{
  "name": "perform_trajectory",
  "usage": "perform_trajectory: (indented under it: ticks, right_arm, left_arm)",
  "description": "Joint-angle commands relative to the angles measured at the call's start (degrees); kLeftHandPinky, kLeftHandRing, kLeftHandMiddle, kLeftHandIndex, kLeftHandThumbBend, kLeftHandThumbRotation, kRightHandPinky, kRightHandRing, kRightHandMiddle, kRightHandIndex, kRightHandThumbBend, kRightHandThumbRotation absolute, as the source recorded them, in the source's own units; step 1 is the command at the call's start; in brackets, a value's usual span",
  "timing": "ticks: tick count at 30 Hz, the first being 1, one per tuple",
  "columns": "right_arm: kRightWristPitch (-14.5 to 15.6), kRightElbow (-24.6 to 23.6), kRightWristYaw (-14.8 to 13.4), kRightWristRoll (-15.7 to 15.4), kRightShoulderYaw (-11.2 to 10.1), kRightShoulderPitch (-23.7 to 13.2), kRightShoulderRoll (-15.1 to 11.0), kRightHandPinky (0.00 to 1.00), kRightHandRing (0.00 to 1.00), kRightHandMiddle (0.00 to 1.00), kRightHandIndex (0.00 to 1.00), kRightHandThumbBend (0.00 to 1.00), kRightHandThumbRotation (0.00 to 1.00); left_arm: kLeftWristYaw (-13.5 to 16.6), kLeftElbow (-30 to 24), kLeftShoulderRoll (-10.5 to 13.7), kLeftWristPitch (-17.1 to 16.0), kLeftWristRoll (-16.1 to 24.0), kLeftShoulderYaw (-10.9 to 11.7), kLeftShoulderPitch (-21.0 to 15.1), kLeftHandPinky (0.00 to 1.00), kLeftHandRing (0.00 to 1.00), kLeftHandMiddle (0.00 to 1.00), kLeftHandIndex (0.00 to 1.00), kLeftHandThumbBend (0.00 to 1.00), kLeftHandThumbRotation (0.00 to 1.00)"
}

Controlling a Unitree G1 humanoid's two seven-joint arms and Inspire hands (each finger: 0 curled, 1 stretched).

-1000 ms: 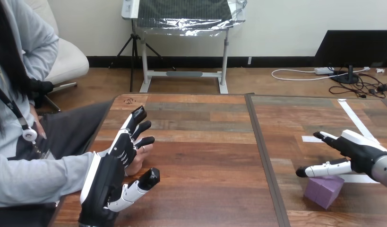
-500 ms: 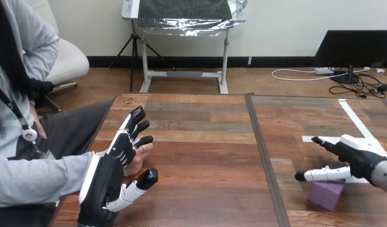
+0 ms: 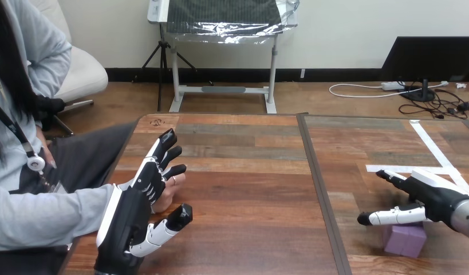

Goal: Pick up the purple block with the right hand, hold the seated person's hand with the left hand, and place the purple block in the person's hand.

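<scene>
At the lower left, the left hand (image 3: pixel 131 215) stands with fingers straight and spread, in front of the person's hand (image 3: pixel 173 188), which is mostly hidden behind it; I cannot tell if they touch. The bench (image 3: pixel 249 172) is bare wood in the middle. At the lower right, the right hand (image 3: pixel 432 197), fingers extended and apart, is just over the purple block (image 3: pixel 405 240) and hides its upper part.

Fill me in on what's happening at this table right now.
A humanoid robot is reaching for a block to hand to a seated person. Its left hand lies with straight fingers against the person's hand at the left edge of the table, not curled round it. Its right hand hangs open just above the purple block near the table's right front, with nothing gripped yet.
</scene>
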Motion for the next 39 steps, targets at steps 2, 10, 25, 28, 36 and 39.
perform_trajectory:
  ticks: [2, 10, 25, 28, 36, 39]
  right_arm:
    - [-1.08, -3.68, -0.24, 1.2, -1.03, -0.79, -2.23, 0.94, 1.0, 1.0, 1.0, 1.0, 0.62]
    - [-0.89, -5.36, 0.61, 2.1, -1.59, -0.05, -2.54, 0.94, 1.0, 1.0, 1.0, 1.0, 0.63]
    - [-1.22, -9.85, 3.34, 4.61, -3.23, 2.36, -3.93, 0.94, 1.0, 1.0, 1.0, 1.0, 0.59]
    - [-1.0, -10.97, 3.87, 4.95, -3.4, 2.96, -4.31, 0.94, 1.0, 1.0, 1.0, 1.0, 0.59]
    - [-0.64, -13.83, 5.31, 5.81, -3.86, 4.59, -5.39, 0.94, 1.0, 1.0, 1.0, 1.0, 0.6]
    - [-0.43, -14.95, 5.93, 6.32, -4.27, 5.28, -5.75, 0.94, 1.0, 1.0, 1.0, 1.0, 0.6]
  left_arm:
    - [0.3, -0.13, -0.01, -0.28, -0.08, 0.56, -3.85, 0.82, 0.92, 0.95, 0.94, 1.0, 0.71]
    - [0.82, 0.2, -0.08, -0.39, 0.5, 0.62, -4.13, 0.81, 0.91, 0.95, 0.94, 1.0, 0.71]
    - [0.75, 0.59, -0.4, -0.61, 0.43, 0.61, -4.57, 0.81, 0.91, 0.95, 0.94, 1.0, 0.72]
    - [1.03, 0.61, -0.32, -0.61, 0.75, 0.66, -4.55, 0.81, 0.91, 0.95, 0.94, 1.0, 0.72]
    - [2.06, 0.95, -0.19, -0.79, 1.66, 0.75, -4.59, 0.81, 0.91, 0.95, 0.94, 1.0, 0.73]
    - [2.26, 1.02, -0.22, -0.68, 1.75, 0.72, -4.61, 0.81, 0.91, 0.95, 0.94, 1.0, 0.73]
